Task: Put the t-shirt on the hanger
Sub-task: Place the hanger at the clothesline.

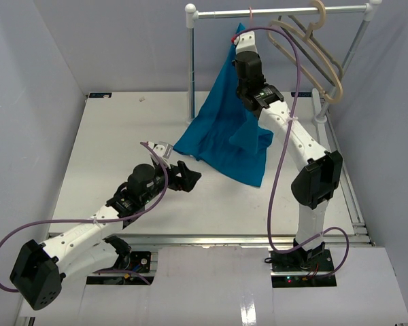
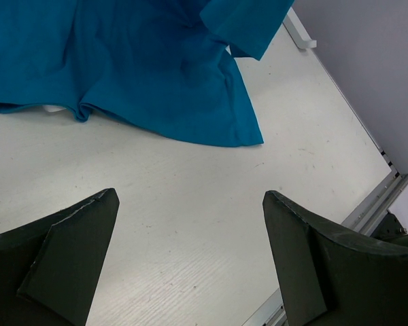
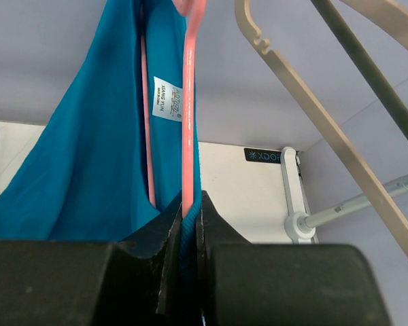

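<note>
The teal-blue t-shirt (image 1: 224,129) hangs from near the rail, and its lower part trails on the table. The thin pink hanger (image 3: 188,102) runs inside its neck, beside the white label (image 3: 168,99). Its pink hook (image 1: 250,12) shows at the rail. My right gripper (image 1: 243,41) is raised to the rail. In the right wrist view it (image 3: 189,200) is shut on the hanger's pink arm and the t-shirt (image 3: 95,156) collar cloth. My left gripper (image 1: 190,175) is open and empty above the table, just short of the t-shirt's hem (image 2: 143,68). In the left wrist view its fingers (image 2: 190,197) stand wide apart.
A white rail (image 1: 279,10) on a post (image 1: 191,68) spans the back. Thicker beige hangers (image 1: 319,54) hang on it to the right of my right gripper, close in the right wrist view (image 3: 306,102). A metal table edge (image 2: 381,197) runs at the right.
</note>
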`<state>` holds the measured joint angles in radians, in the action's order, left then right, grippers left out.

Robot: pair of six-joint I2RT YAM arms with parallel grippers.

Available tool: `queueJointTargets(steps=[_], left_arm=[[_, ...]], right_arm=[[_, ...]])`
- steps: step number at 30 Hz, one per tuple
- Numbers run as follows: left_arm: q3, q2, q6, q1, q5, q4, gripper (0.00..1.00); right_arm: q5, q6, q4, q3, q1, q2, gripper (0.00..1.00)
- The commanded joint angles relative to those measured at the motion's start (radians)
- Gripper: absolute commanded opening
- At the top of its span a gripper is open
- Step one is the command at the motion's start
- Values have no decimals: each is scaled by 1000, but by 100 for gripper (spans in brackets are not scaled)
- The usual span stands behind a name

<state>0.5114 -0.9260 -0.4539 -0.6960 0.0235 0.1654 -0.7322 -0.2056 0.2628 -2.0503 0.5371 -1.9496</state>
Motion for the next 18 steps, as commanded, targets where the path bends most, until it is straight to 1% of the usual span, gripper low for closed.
queueJointTargets(steps=[1, 7, 11, 15, 16, 17, 18], left_arm=[[3, 4, 14, -3, -42, 5, 98], [9, -5, 20, -3, -43, 3, 98], [10, -7, 23, -3, -50, 3, 98], [13, -17, 23, -3, -51, 0, 98], [13, -17, 23, -3, -51, -2, 98], [13, -16, 23, -3, -51, -3, 98], [12, -12, 24, -3, -51, -4, 98]], right_arm=[[-71, -38, -86, 50, 4, 54, 8], [-142, -114, -207, 139, 33, 65, 8], [-196, -208, -363, 226, 65, 84, 8], [-184, -184, -340, 219, 72, 83, 9], [-177, -170, -324, 210, 71, 83, 19], [-176, -158, -315, 208, 71, 86, 33], [-177, -146, -312, 210, 72, 93, 49]])
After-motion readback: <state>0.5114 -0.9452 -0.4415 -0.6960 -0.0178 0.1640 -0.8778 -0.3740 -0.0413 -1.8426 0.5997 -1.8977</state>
